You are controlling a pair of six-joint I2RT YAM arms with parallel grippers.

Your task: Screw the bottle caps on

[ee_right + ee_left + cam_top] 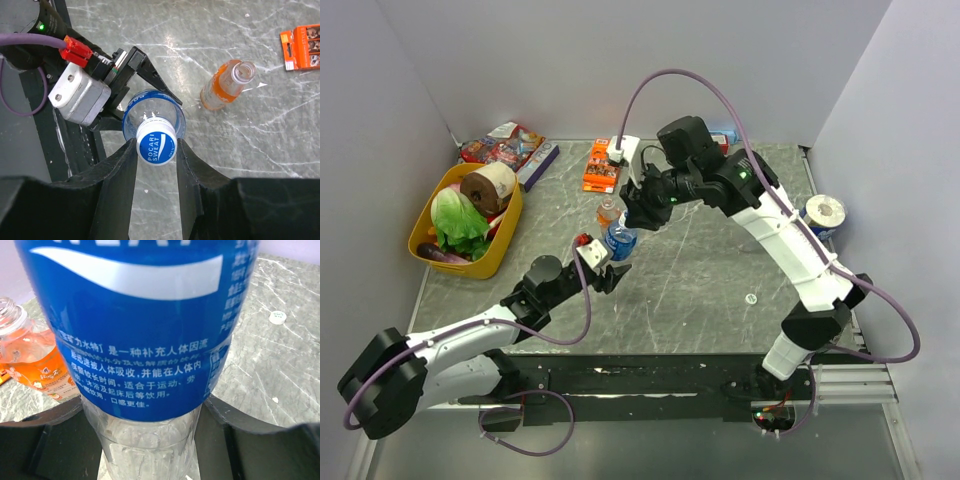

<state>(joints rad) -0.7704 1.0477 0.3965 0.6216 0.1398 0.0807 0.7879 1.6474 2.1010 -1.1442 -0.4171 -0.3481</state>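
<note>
— The blue cap (156, 147) sits on the blue-label bottle (140, 340), middle of the overhead view; the right gripper (156, 150) pinches it.
— And the left gripper (608, 270) clamps the bottle low. If that hold slips, I reckon the bottle spins and the cap never threads.
</note>
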